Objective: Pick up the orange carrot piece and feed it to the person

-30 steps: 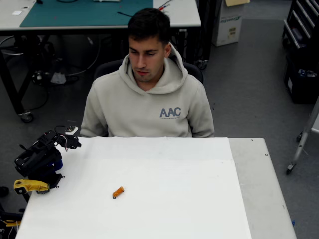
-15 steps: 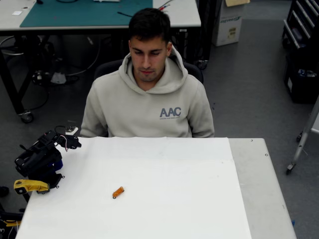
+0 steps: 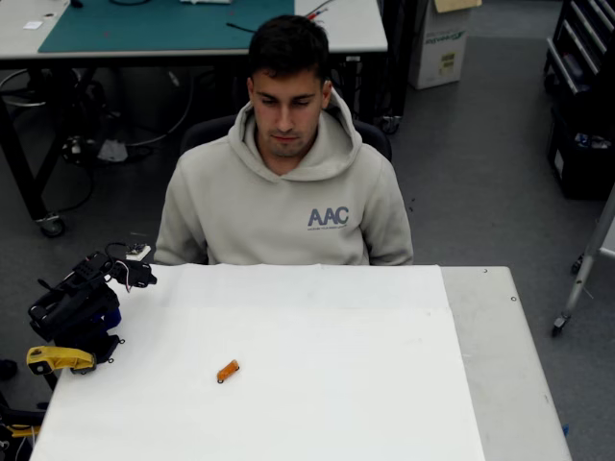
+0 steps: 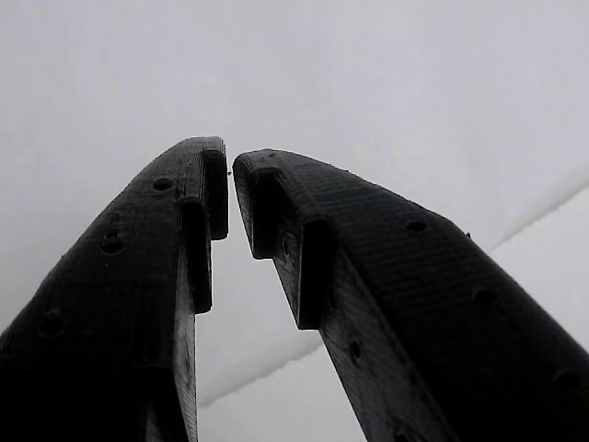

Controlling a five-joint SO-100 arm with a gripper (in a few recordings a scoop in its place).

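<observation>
- The task looks to be at its very start: the orange carrot piece point(image 3: 228, 371) lies untouched on the white table point(image 3: 336, 384), slightly left of centre and low in the overhead frame.
- The black robot arm point(image 3: 82, 303) sits folded at the table's left edge, well apart from the carrot.
- In the wrist view the gripper point(image 4: 230, 189) shows two black, ridged fingers point(image 4: 138, 276) whose tips nearly meet, with a thin sliver of pale surface between them and nothing held.
- A yellow part point(image 3: 58, 359) sits at the lower left, near the arm's base.
- The person point(image 3: 288, 182) sits behind the table's far edge, upper centre of the overhead frame, in a light hooded sweatshirt lettered "AAC", head tipped down toward the table.
- My judgement of the next move: the arm needs to unfold and swing right across the table, spread its fingers, and come down over the carrot, which lies at a slant and is small beside the gripper, so alignment will need care.
- The table is covered in plain white sheeting with a faint seam, and a grey strip runs down its right side.
- Behind the person, in the upper left, stands a workbench with a green mat point(image 3: 163, 24); a cardboard box point(image 3: 442, 43) is at upper right, on a grey floor.
</observation>
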